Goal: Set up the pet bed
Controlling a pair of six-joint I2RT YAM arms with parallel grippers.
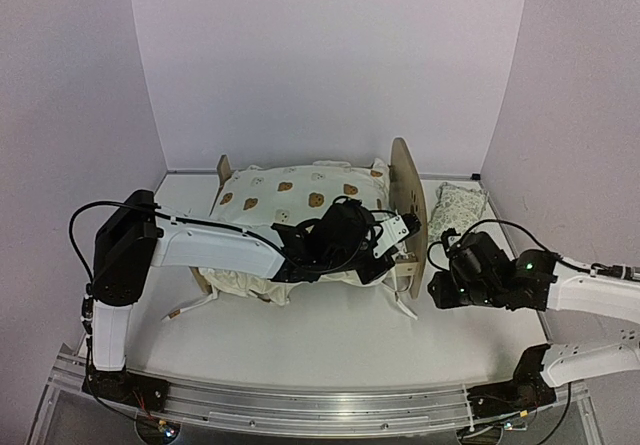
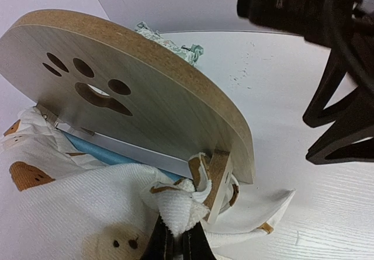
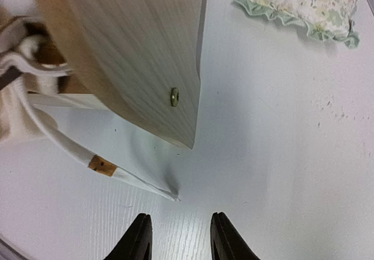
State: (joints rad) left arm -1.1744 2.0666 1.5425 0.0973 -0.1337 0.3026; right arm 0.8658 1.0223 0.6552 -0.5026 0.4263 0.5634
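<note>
Now the bed [image 1: 408,197] stands in the middle of the table [image 1: 330,340], with its headboard [image 2: 146,96] upright at the right end. The quilt [image 1: 300,193] lies over the bed and hangs down on the near side — a blue bit of mattress [image 2: 85,146] shows under it beside the headboard. The left gripper [image 2: 178,228] has its fingers together on a tie strap of the quilt, just at the near corner of the headboard. The right gripper [image 3: 181,218] hangs above bare table near the outer face of the headboard — its fingers are apart, with nothing between them. The pillow [image 3: 307,3] lies on the table beyond the headboard, apart from the bed.
</note>
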